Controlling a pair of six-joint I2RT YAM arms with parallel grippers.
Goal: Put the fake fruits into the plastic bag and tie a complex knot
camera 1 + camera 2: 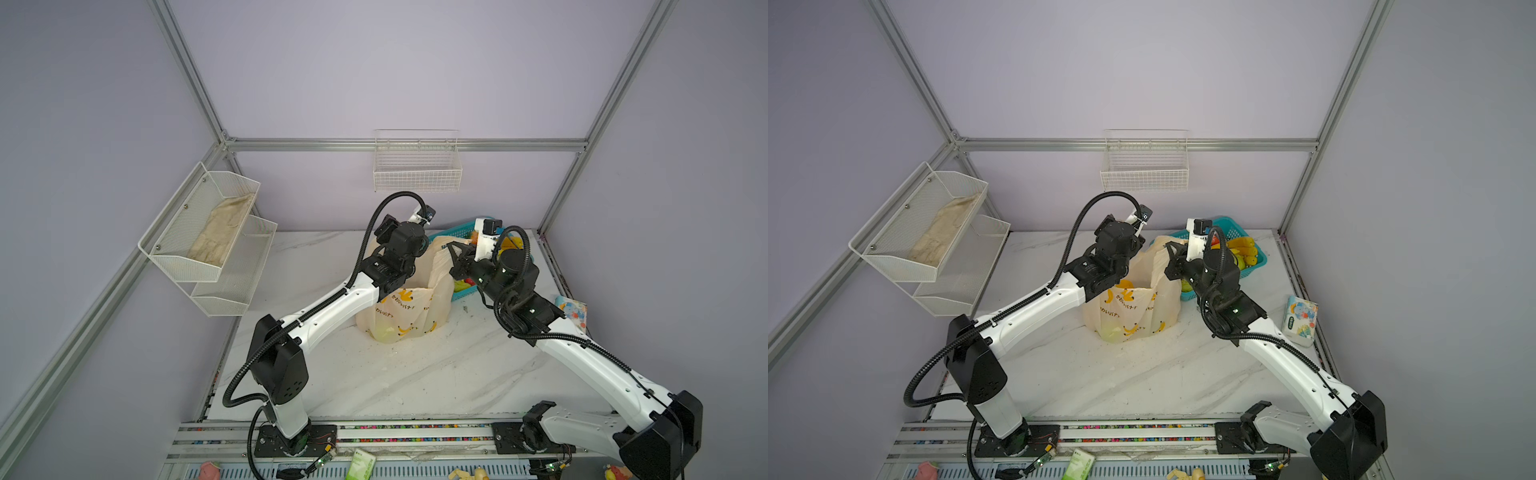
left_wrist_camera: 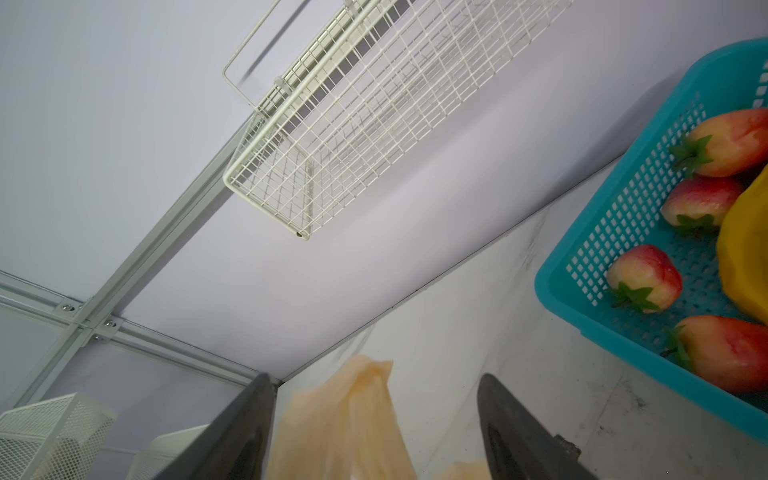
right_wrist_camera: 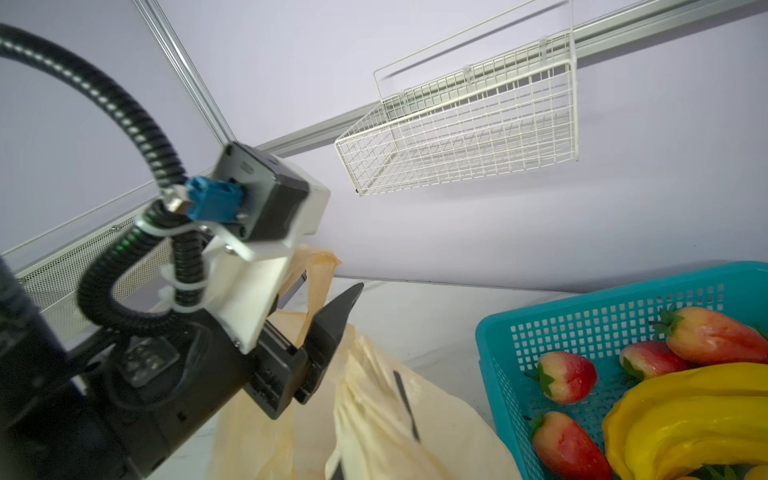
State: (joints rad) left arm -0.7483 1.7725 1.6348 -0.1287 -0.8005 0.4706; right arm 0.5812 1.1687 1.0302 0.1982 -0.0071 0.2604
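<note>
The left gripper [image 2: 376,378] hangs over the left rim of the bag [image 1: 409,311], toward the back wall. Its two dark fingers [image 2: 237,432] stand wide apart and clamp nothing. One cream handle [image 2: 353,415] rises loose and upright in the gap between them. It lies close to one finger, but I cannot tell whether they touch.

The bag stands upright on the table [image 1: 374,386] between the two arms. Its mouth is open upward and its banana print faces the front. Low on its front wall a yellow-green shape [image 1: 384,332] shows through the plastic.

The right gripper [image 1: 453,259] sits at the bag's right rim with its jaws closed, pinching the plastic there. In the right wrist view the cream film drapes over it, so only a thin dark edge shows.

Just right of the bag and touching it is the teal basket [image 3: 492,374], which sits at the table's back right. The fruits in view lie in it: strawberries [image 2: 644,278] along the side nearer the wall and yellow bananas [image 3: 685,411] beside them.
</note>
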